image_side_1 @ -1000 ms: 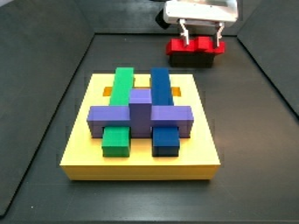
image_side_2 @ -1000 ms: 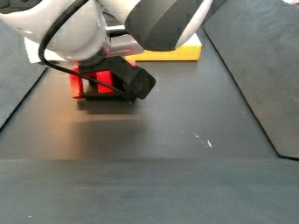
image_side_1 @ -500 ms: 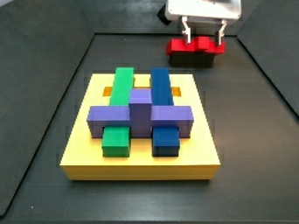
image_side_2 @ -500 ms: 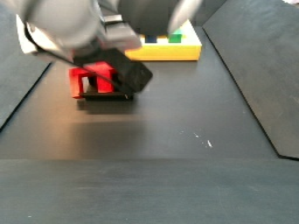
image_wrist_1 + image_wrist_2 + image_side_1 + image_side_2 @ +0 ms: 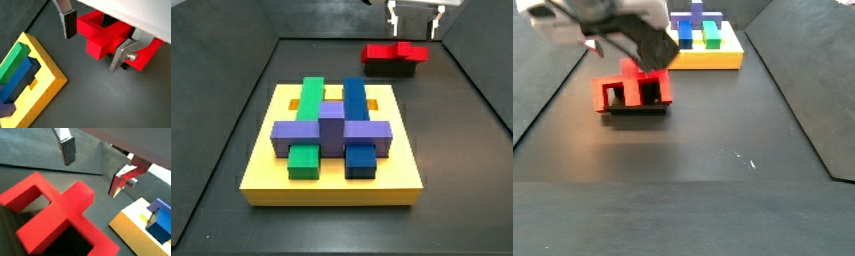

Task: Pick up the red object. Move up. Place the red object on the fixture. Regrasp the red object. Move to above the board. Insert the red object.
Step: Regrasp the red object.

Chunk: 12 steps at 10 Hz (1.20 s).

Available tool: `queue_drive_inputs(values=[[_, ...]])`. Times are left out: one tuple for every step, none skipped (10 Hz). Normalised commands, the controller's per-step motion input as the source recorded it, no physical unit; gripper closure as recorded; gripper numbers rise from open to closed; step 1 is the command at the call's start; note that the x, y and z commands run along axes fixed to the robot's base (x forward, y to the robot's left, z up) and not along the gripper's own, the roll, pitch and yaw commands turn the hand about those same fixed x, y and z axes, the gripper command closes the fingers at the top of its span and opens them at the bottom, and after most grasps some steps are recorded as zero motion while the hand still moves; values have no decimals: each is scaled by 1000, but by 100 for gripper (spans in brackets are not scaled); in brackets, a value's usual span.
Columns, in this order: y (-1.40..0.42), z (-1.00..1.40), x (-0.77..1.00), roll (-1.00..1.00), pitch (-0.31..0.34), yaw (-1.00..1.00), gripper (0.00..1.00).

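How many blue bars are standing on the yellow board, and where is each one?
1. The blue bar lies right of the green bar on the yellow board, under the purple cross piece. The gripper hangs open above the red object.

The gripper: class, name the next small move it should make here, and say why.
Probably lower again, turned for a fresh hold. The gripper hangs open and empty above the red object, which rests on the fixture, so placing looks done and regrasping comes next, before going to the board.
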Motion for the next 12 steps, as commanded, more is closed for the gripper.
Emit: queue_drive_inputs(values=[[-309,274,0,1000,0,23,0],[-309,289,0,1000,0,17,0],[-294,260,17,1000,0,29,0],[-274,234,34,1000,0,40,0],[-271,234,46,1000,0,54,0],[-263,203,46,1000,0,83,0],[-266,189,80,1000,6,143,0],[-266,203,89,1000,26,154,0],[-249,209,100,1000,37,157,0],[-249,183,103,1000,49,166,0],[-237,171,103,1000,51,180,0],[-246,137,100,1000,60,183,0]])
